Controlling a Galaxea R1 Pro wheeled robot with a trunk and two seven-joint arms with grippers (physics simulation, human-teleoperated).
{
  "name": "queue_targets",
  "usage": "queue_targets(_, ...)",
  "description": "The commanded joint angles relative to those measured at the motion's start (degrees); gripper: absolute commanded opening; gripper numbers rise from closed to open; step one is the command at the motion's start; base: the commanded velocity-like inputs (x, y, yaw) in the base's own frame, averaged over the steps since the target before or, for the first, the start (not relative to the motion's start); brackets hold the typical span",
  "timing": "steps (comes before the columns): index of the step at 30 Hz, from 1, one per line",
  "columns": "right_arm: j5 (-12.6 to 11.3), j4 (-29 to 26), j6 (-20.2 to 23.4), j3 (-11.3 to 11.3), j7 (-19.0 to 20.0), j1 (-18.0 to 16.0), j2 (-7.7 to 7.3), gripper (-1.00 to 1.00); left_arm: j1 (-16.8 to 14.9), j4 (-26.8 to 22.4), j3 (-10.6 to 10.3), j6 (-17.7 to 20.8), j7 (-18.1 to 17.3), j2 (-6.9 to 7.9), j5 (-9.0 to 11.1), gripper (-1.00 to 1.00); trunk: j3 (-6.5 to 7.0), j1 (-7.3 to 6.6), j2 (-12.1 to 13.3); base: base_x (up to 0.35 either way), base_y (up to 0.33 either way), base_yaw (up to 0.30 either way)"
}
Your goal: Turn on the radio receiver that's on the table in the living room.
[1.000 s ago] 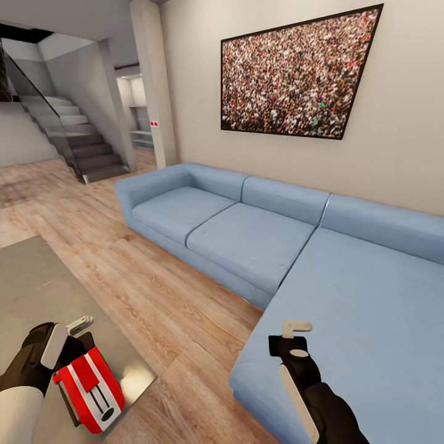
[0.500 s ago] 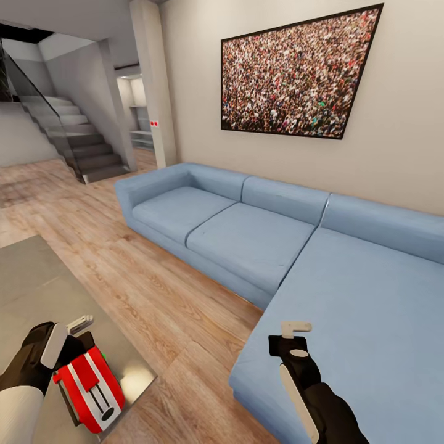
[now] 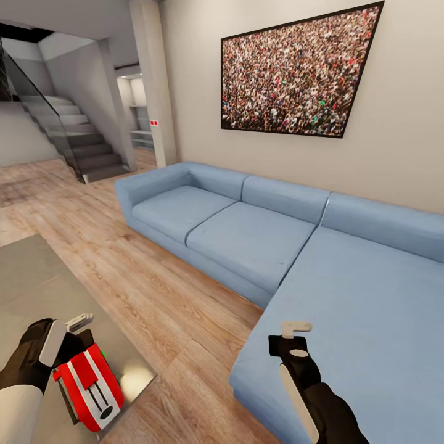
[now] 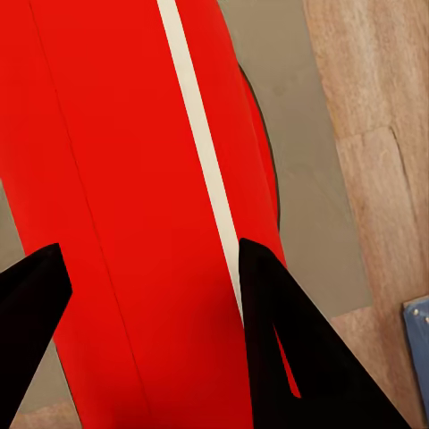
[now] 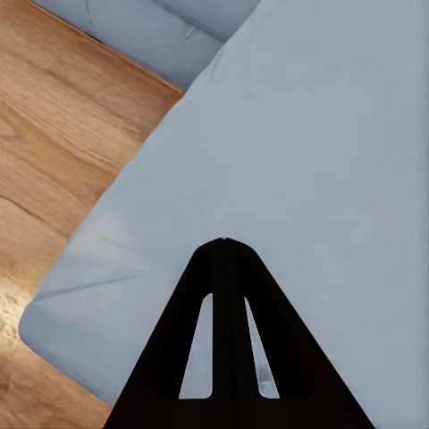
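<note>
Two fingers of left pincer (image 4: 147, 277) spread astride glossy red radio receiver (image 3: 91, 385) on table (image 3: 37, 290), likely light, rigid, slippery; right pincer (image 5: 225, 246) closed, empty.

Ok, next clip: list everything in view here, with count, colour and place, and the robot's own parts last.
radio receiver: one, red with white stripes, on the table's near corner.
table: one, grey, lower left of the head view.
sofa: one, light blue, L-shaped, against the wall.
crowd photograph: one, black-framed, above the sofa.
staircase: one, grey, far left.
floor: light wood planks.
left pincer: black, fingers either side of the radio receiver.
right pincer: black and white, shut, over the sofa.
</note>
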Motion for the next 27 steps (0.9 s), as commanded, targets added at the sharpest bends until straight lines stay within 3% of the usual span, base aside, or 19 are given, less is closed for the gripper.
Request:
queue_targets(1, 0.01, 0.00, 0.00, 0.00, 0.00, 0.00, 0.02, -1.00, 0.04, 2.69, -0.03, -3.03, 0.01, 0.00, 0.09, -1.00, -0.02, 0.01, 0.01, 0.000, 0.000, 0.000)
queue_targets(7, 0.03, 0.00, 0.00, 0.00, 0.00, 0.00, 0.02, -1.00, 0.04, 2.65, -0.05, -3.03, 0.01, 0.05, 0.09, -1.00, -0.02, 0.01, 0.01, 0.000, 0.000, 0.000)
queue_targets(8, 0.01, 0.00, 0.00, 0.00, 0.00, 0.00, 0.01, 1.00, 0.04, 2.64, -0.06, -3.03, 0.01, 0.08, 0.09, -1.00, -0.02, 0.01, 0.01, 0.000, 0.000, 0.000)
queue_targets(23, -0.04, 0.00, 0.00, 0.00, 0.00, 0.00, 0.03, 1.00, 0.04, 2.62, -0.09, -3.03, 0.01, 0.12, 0.09, -1.00, -0.02, 0.01, 0.01, 0.000, 0.000, 0.000)
queue_targets(27, -0.05, 0.00, 0.00, 0.00, 0.00, 0.00, 0.03, 1.00, 0.04, 2.62, -0.09, -3.03, 0.03, 0.12, 0.09, -1.00, -0.73, 0.89, -1.60, 0.000, 0.000, 0.000)
